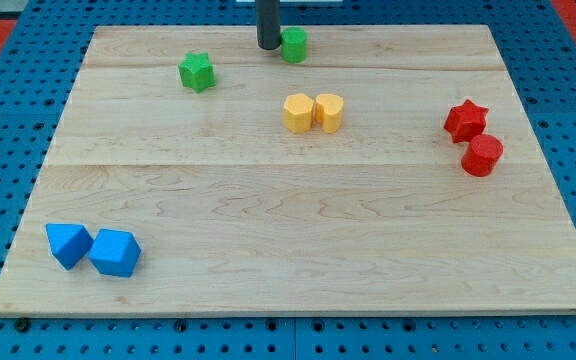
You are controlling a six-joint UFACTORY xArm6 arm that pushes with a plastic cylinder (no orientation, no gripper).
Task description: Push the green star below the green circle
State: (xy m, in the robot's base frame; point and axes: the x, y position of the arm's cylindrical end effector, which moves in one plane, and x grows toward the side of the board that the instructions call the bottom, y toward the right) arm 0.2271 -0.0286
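Observation:
The green star (197, 71) lies near the view's top, left of centre, on the wooden board (298, 250). The green circle (294, 45) sits at the view's top centre, to the right of and slightly above the star. My tip (268, 46) stands right against the left side of the green circle, about 70 px to the right of the star and a little higher.
A yellow hexagon (298, 113) and a yellow rounded block (329, 112) touch each other below the green circle. A red star (465, 120) and a red circle (482, 155) sit at the right. Two blue blocks (69, 244) (115, 252) lie at the bottom left.

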